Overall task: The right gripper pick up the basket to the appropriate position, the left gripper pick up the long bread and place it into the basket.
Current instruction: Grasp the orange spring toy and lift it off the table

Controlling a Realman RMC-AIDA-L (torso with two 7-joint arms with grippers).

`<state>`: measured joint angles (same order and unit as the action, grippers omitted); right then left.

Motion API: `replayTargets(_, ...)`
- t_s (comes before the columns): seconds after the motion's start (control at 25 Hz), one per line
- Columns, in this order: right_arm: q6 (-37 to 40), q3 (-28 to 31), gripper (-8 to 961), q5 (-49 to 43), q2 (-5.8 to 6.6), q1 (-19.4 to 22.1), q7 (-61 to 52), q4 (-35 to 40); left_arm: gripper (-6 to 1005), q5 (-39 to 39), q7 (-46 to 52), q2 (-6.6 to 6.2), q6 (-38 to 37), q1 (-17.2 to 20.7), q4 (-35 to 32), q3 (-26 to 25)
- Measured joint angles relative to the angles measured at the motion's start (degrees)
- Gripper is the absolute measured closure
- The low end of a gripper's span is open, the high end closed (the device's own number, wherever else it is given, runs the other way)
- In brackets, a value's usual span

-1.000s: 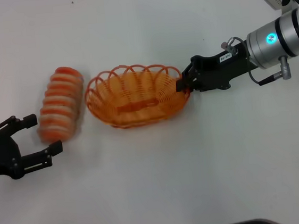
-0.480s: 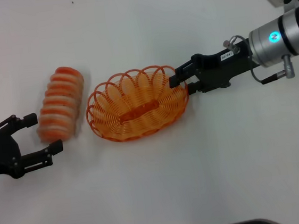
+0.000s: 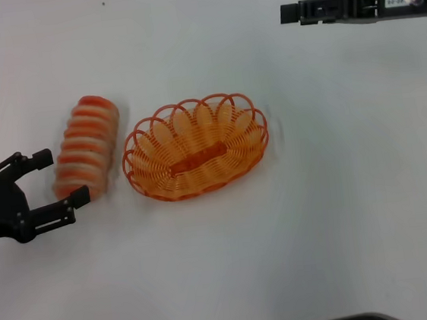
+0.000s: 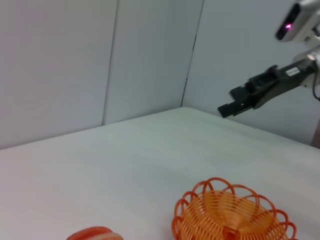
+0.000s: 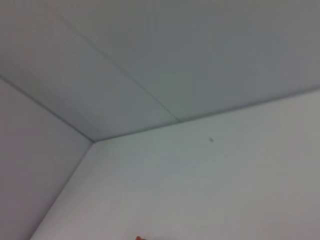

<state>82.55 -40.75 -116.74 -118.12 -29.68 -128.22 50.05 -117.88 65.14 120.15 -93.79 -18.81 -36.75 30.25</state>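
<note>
right tool (image 3: 287, 13) now off one basket (image 3: 196, 156), state unclear; left tool (image 3: 53, 179) spread beside one long bread (image 3: 84, 146)

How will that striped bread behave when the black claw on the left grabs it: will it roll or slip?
The long bread looks rounded with crosswise ridges, so it may roll sideways if nudged, perhaps toward the basket beside it. The ridges probably give the fingers some hold. The left gripper, jaws open around its near end, would grip off-centre, so the far end might droop or swing.

One basket (image 3: 195, 146), centre of bench (image 3: 285, 259). One bread (image 3: 84, 147), at 9 o'clock from basket. Two grippers: left (image 3: 42, 187) at 8 o'clock, right (image 3: 287, 13) at 1 o'clock.
</note>
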Motion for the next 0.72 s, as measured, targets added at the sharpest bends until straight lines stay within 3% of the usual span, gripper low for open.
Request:
replayTargets(0.24, 2.76, 1.03, 233, 6.16, -0.82, 5.4, 34.33, -4.68, 71, 0.45, 0.61, -0.01, -0.6, 0.02, 0.02, -0.02)
replayTargets(0.64, 1.47, 1.49, 73, 1.94, -1.49, 8.87, 60.57, -13.64, 71, 0.04, 2.08, -0.61, -2.46, 1.19, 1.08, -1.38)
replayTargets(0.72, 1.47, 1.77, -4, 1.95, -1.49, 9.95, 63.99, -14.13, 71, -0.08, 2.46, -0.9, -2.5, 1.38, 1.48, -1.31)
